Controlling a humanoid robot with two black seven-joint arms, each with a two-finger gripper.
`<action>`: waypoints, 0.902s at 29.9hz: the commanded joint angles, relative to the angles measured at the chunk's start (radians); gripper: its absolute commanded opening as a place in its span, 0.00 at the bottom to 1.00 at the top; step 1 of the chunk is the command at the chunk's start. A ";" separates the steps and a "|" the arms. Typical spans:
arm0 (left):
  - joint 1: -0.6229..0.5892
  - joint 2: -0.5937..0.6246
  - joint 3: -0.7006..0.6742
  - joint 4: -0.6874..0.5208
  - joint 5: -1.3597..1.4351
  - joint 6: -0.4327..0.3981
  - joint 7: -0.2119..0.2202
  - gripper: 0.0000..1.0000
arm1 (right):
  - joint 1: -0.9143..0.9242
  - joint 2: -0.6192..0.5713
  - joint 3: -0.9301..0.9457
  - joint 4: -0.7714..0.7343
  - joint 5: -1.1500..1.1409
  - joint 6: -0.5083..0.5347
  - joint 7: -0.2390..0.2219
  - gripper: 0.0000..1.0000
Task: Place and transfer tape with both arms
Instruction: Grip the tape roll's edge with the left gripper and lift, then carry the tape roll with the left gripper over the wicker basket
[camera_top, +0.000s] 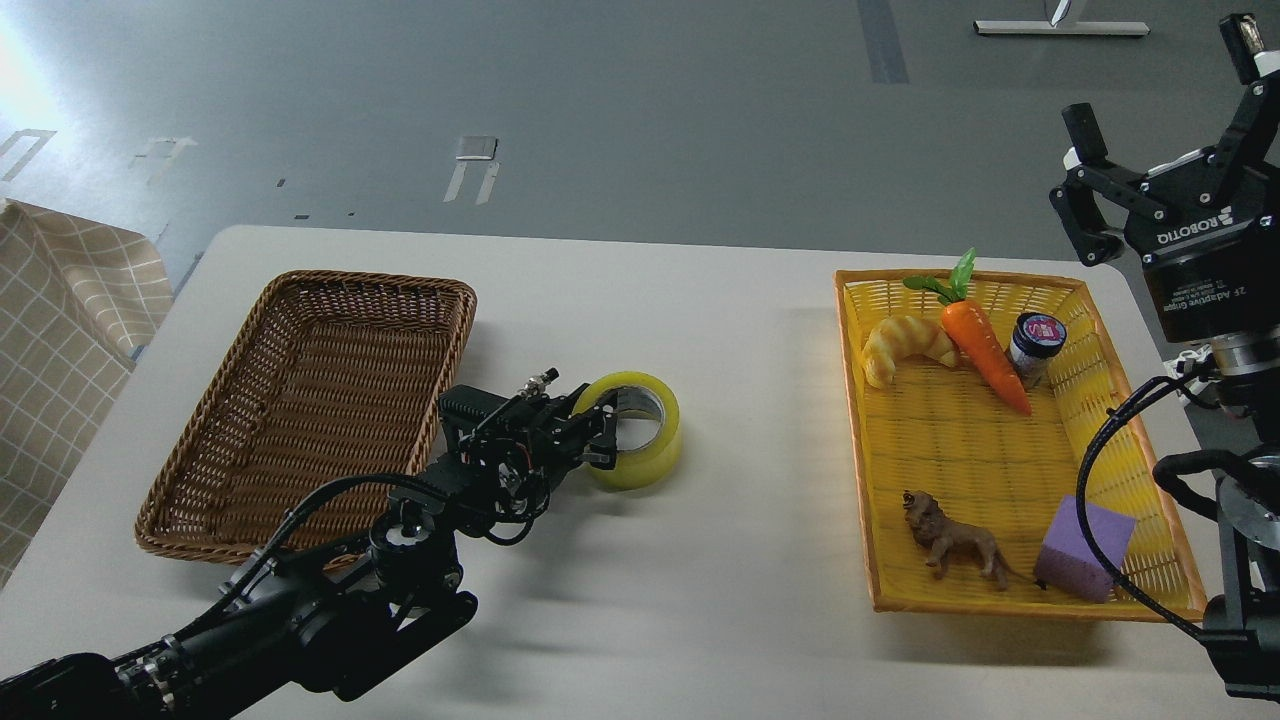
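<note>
Glossy translucent tape (636, 432), woven wicker basket (310, 400)

Left gripper (600, 432) covered the near-left wall of the tape (645, 440); finger contact was indeterminate. Right arm (1215, 330) ran past the right edge. Jar (1036, 345) label was too small to read.

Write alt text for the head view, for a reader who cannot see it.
The left gripper reaches the yellow tape lying mid-table, beside a brown wicker basket. The right gripper hangs open, raised above a yellow basket holding a carrot, croissant, jar, lion and purple block.
</note>
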 joint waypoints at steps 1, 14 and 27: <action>-0.003 0.019 -0.003 -0.040 0.001 -0.013 -0.002 0.09 | 0.000 0.002 -0.002 -0.004 0.000 0.000 0.000 1.00; -0.123 0.111 -0.003 -0.120 0.001 -0.088 -0.002 0.09 | 0.011 0.014 -0.008 -0.027 -0.002 0.000 0.000 1.00; -0.282 0.440 -0.007 -0.292 -0.012 -0.209 -0.024 0.10 | 0.011 0.022 -0.028 -0.029 -0.009 0.000 0.000 1.00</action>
